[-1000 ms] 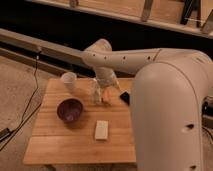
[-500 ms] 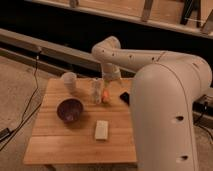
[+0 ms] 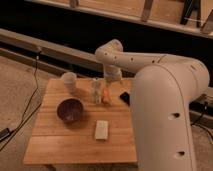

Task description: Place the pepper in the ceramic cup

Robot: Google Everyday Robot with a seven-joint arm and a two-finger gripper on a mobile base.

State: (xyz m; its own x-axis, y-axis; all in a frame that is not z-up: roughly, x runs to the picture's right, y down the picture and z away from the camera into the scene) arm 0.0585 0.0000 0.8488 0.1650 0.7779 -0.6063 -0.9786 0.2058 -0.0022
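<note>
The small orange-red pepper [image 3: 106,95] lies on the wooden table [image 3: 60,145], just right of a clear shaker bottle [image 3: 95,91]. The whitish ceramic cup [image 3: 69,81] stands upright at the table's back left, well left of the pepper. My gripper [image 3: 109,85] hangs from the white arm directly above the pepper. It does not hold the pepper, but I cannot tell whether it touches it.
A wide dark purple bowl [image 3: 69,110] sits in front of the cup. A white rectangular block [image 3: 101,129] lies at the front middle. A small black object [image 3: 125,97] lies right of the pepper. My large white arm covers the table's right side.
The arm's upper link has swung right and the gripper has come down. The gripper has stayed over the pepper, which has not moved. The cup, bowl and block are unchanged.
</note>
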